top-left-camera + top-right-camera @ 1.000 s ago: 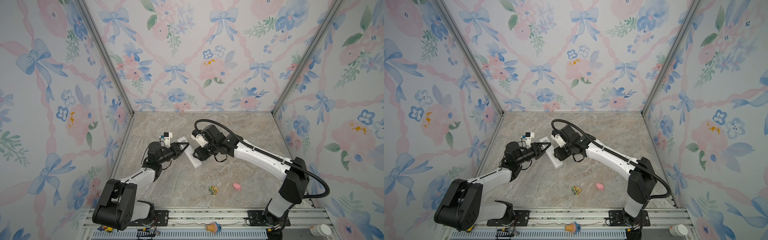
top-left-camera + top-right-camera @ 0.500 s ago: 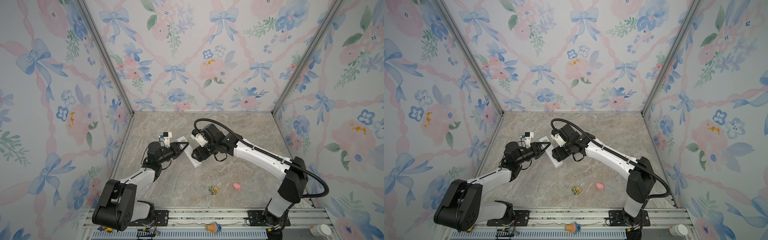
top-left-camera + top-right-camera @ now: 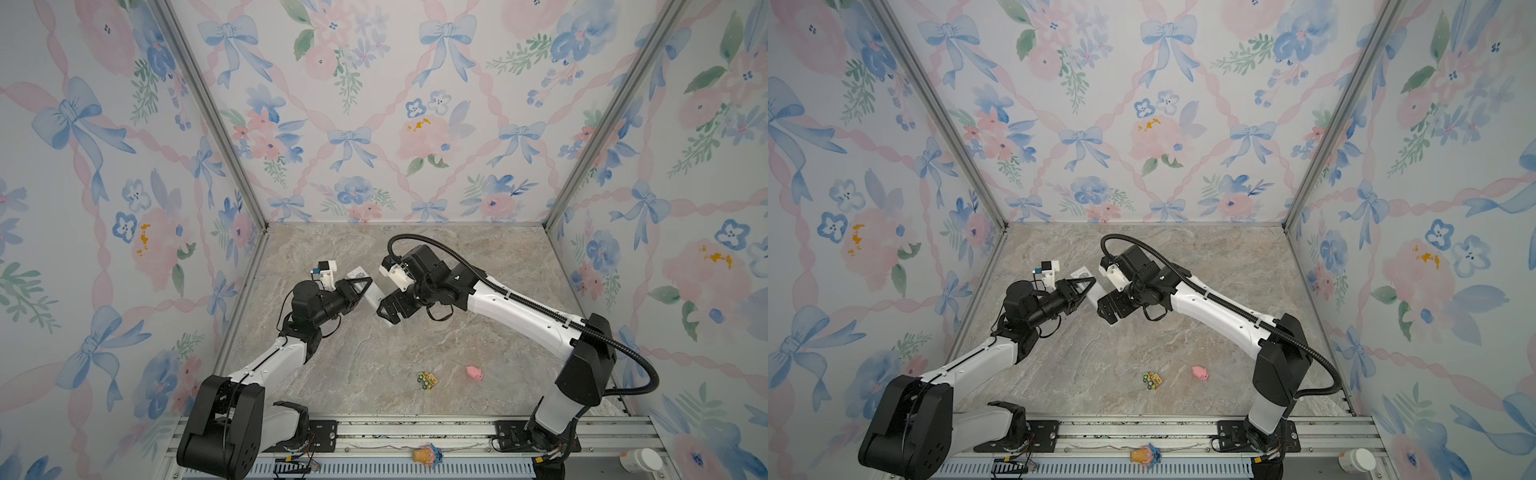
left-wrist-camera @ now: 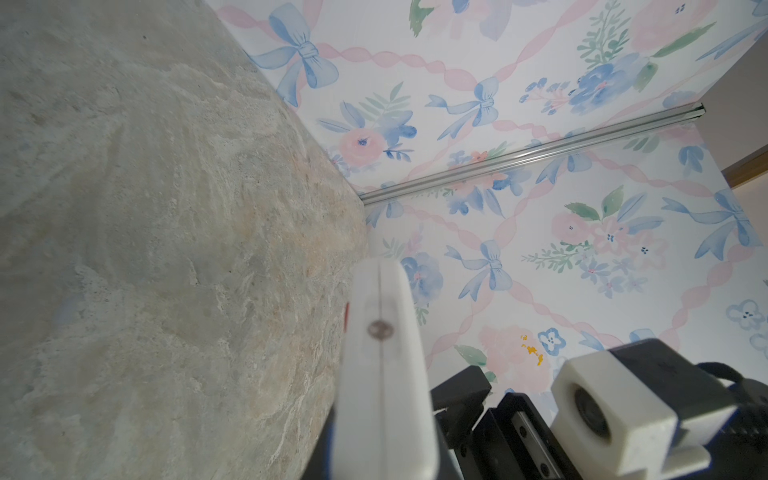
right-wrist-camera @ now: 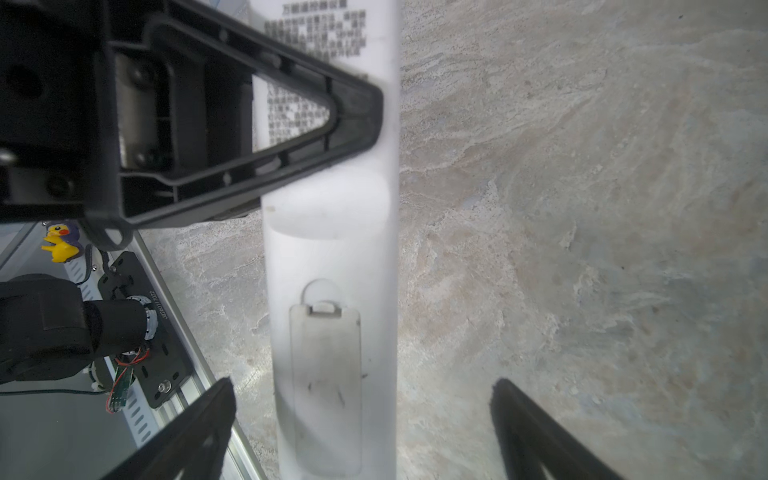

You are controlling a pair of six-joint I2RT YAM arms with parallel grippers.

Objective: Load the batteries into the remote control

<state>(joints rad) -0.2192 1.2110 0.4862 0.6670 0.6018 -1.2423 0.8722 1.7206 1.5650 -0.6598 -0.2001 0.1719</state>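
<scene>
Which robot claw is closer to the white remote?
Left. The left gripper is clamped on the remote control; the right gripper is open, its fingers either side of the other end, not touching.

The remote control (image 3: 375, 296) is between left end effector (image 3: 363, 290) and right end effector (image 3: 385, 311), behind pig toy (image 3: 473, 372).

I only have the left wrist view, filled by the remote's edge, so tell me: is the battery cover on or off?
Observer: On. The right wrist view shows the battery cover seated in the back of the remote control.
Operator: Is the right gripper gripping it?
Observer: No. The right gripper is open, its fingers either side of the cover end, not touching.
Operator: Any batteries lying around?
Observer: None visible; near the front lie a pink pig toy and a small colourful toy.
</scene>
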